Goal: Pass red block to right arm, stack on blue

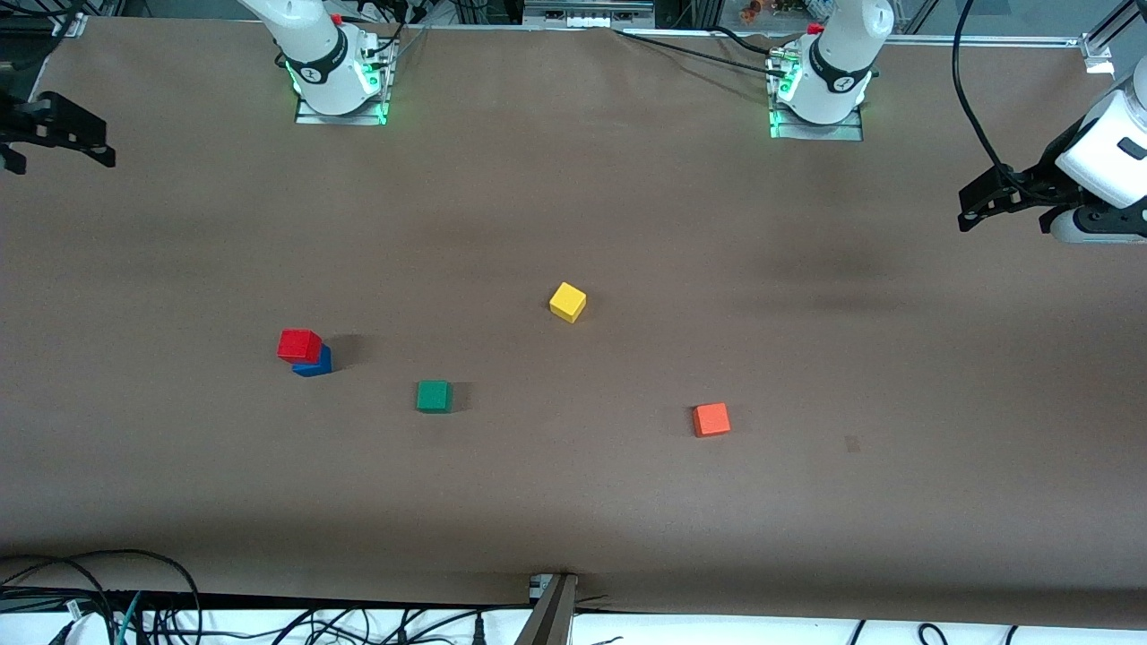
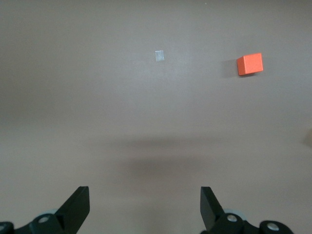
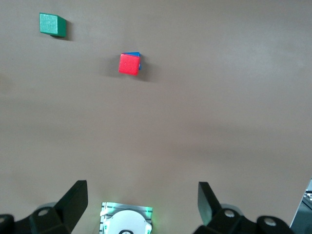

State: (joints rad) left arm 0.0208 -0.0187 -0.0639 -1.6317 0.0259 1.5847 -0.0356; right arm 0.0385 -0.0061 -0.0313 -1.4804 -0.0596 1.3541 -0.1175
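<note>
The red block [image 1: 299,345] sits on top of the blue cube [image 1: 313,361], a little askew, toward the right arm's end of the table. The stack also shows in the right wrist view, red [image 3: 129,64] over a sliver of blue [image 3: 135,54]. My right gripper [image 1: 54,134] is open and empty, raised over the table's edge at the right arm's end; its wrist view [image 3: 142,202] shows nothing between the jaws. My left gripper [image 1: 990,202] is open and empty, raised over the left arm's end of the table, as its wrist view [image 2: 145,204] confirms.
A green cube [image 1: 434,396] lies beside the stack, nearer the front camera. A yellow cube [image 1: 567,302] lies mid-table. An orange cube [image 1: 711,419] lies toward the left arm's end, with a small grey patch [image 1: 852,443] beside it. The arm bases [image 1: 336,81] [image 1: 820,90] stand at the back.
</note>
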